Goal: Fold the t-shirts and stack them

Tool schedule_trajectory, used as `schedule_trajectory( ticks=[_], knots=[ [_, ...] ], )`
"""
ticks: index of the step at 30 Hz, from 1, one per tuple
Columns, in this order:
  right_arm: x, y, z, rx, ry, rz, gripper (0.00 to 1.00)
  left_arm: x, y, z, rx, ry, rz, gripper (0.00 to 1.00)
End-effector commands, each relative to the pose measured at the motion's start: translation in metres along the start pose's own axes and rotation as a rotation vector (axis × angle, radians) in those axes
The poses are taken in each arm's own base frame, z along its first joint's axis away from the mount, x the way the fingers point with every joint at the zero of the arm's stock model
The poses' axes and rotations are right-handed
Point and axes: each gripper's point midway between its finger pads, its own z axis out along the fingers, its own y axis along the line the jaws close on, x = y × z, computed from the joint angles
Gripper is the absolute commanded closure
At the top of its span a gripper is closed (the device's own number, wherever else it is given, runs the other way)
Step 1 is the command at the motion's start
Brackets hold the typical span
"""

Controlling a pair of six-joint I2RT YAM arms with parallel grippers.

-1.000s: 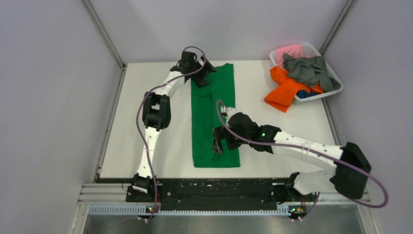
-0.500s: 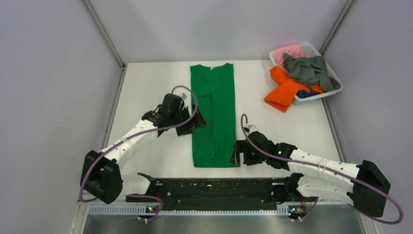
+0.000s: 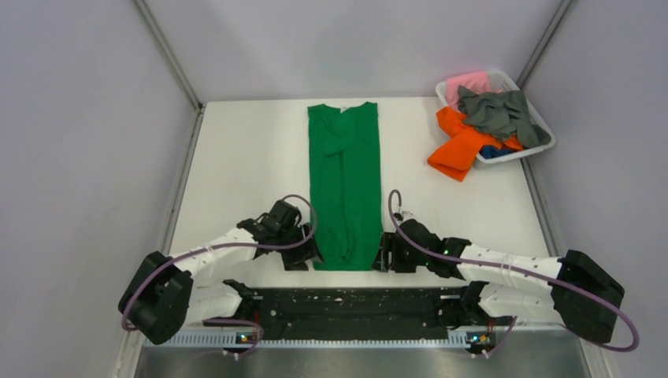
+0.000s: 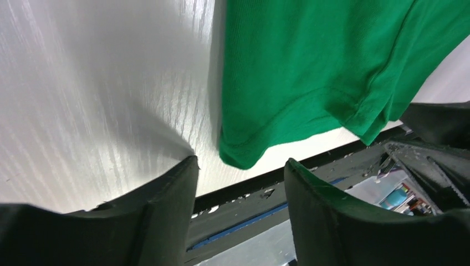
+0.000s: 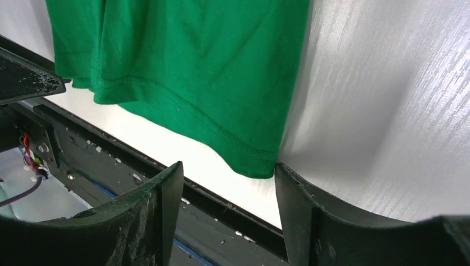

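So, starting at about 7 o'clock on the surface (image 3: pixel 244 173): your left pincer (image 3: pixel 302 255) sits low at the near-left corner of the green tee (image 3: pixel 344 181). On the left wrist cam its jaws are apart, with the hem corner hanging just above the gap. It's released, nothing pinched yet. My read is it's lined up there because that corner is the natural handle for the next fold.

The green tee itself lies as a long narrow strip running from 12 to 6 o'clock down the middle, collar at the far end, hem right at the near edge next to the black rail (image 3: pixel 346 303). It looks like the sides are already tucked in, so I'd guess the next fold brings the hem up toward the collar, which would explain both arms crouching at the bottom.

At 5 o'clock your right pincer (image 3: pixel 386 253) mirrors the left one. It's also released, with the near-right hem corner just touching the tip of one finger on the right wrist cam.

Over at 2 o'clock the white basket (image 3: pixel 529 151) holds the rest. The orange tee (image 3: pixel 457 150) spills over the rim onto the surface, the grey tee (image 3: pixel 500 114) is on top, the pink tee (image 3: pixel 465 83) is at the back, and a sliver of the blue tee (image 3: pixel 490 151) shows.

Hard to tell:
- How many layers are in that hem.
- Whether the lower fingers are under the cloth.
- What else is buried in the basket.
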Motion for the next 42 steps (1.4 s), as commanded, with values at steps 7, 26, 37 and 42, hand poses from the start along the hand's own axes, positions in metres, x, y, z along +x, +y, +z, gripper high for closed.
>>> schedule_trajectory(
  ticks=[7, 26, 37, 42],
  knots=[
    [-0.005, -0.015, 0.005, 0.067, -0.044, 0.043, 0.48, 0.001, 0.002, 0.022, -0.017, 0.007, -0.009, 0.50],
    [0.053, 0.008, -0.003, -0.135, 0.157, -0.069, 1.00, 0.038, 0.041, 0.021, -0.112, 0.080, -0.067, 1.00],
    [0.022, 0.045, -0.026, -0.222, 0.045, -0.173, 1.00, 0.020, -0.032, -0.007, 0.251, -0.045, -0.012, 1.00],
    [-0.022, 0.064, -0.031, -0.197, -0.113, -0.238, 1.00, -0.012, -0.059, -0.018, 0.249, -0.154, 0.037, 1.00]
  ],
)
